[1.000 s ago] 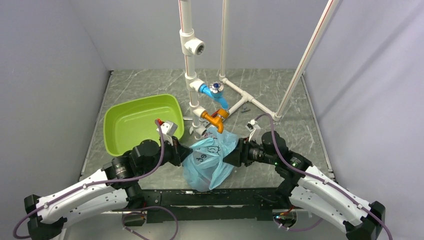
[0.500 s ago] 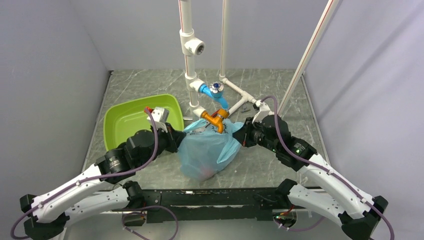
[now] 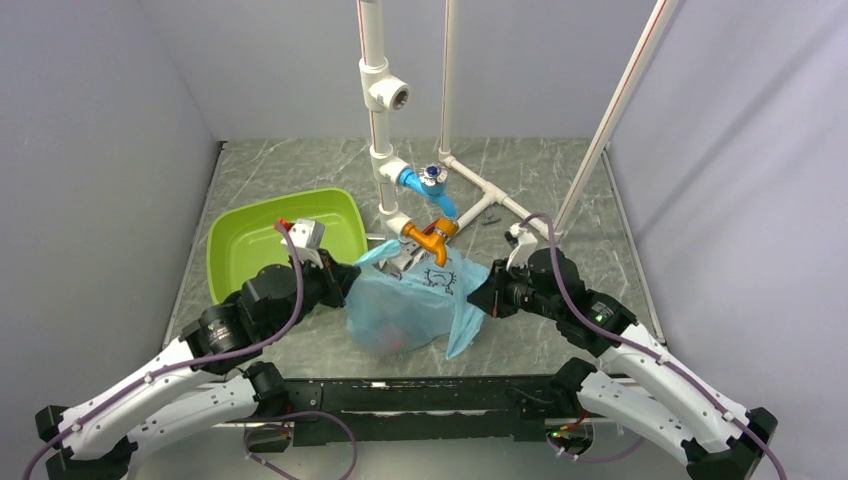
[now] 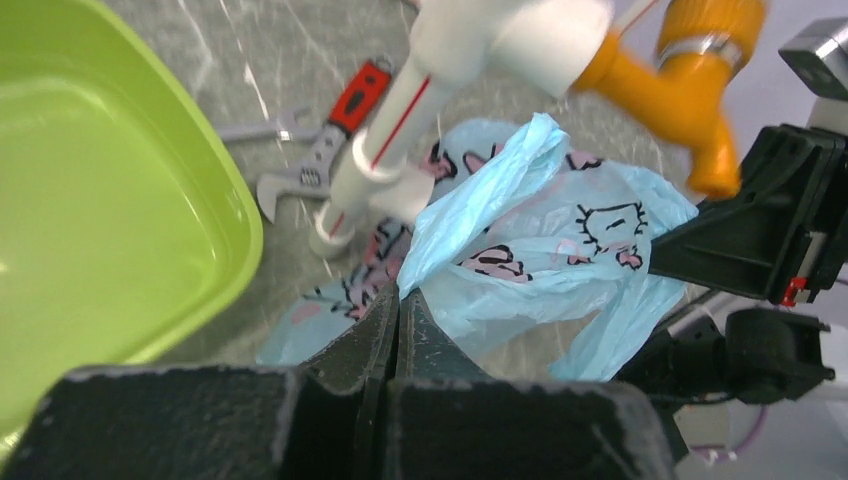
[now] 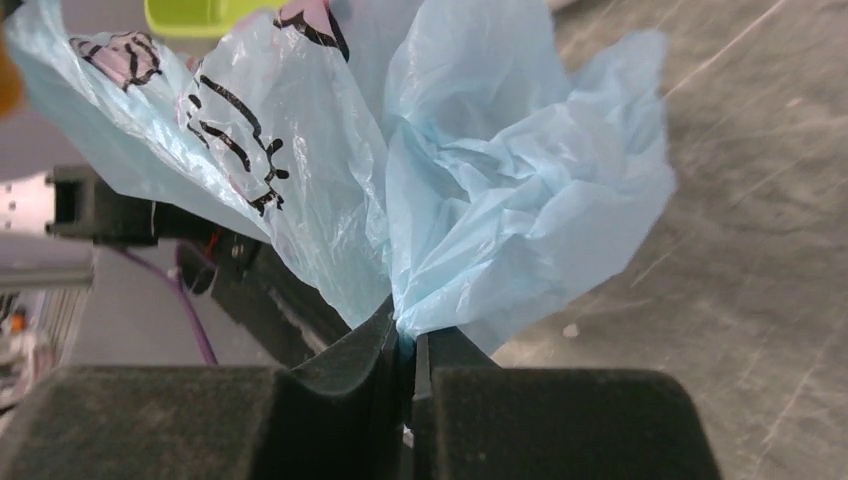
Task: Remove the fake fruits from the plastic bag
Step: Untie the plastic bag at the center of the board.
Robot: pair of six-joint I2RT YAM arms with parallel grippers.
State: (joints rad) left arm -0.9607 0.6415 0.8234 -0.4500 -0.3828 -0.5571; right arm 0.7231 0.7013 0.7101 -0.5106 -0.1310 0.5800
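The light-blue plastic bag with pink-and-black prints hangs between my two grippers, just in front of the orange valve. My left gripper is shut on the bag's left edge; in the left wrist view the plastic comes out from between the closed jaws. My right gripper is shut on the bag's right edge, and the right wrist view shows bunched plastic pinched there. A faint reddish shape shows through the bag's bottom. The fake fruits are hidden.
A lime-green tub stands at the left, close behind my left gripper. White pipework with a blue valve and an orange valve rises right behind the bag. An adjustable wrench lies by the pipe foot.
The left gripper raised its side of the bag and the right one closed on it; both moved it back toward the valve, then drew apart and slightly nearer, so the bag now hangs spread between them.
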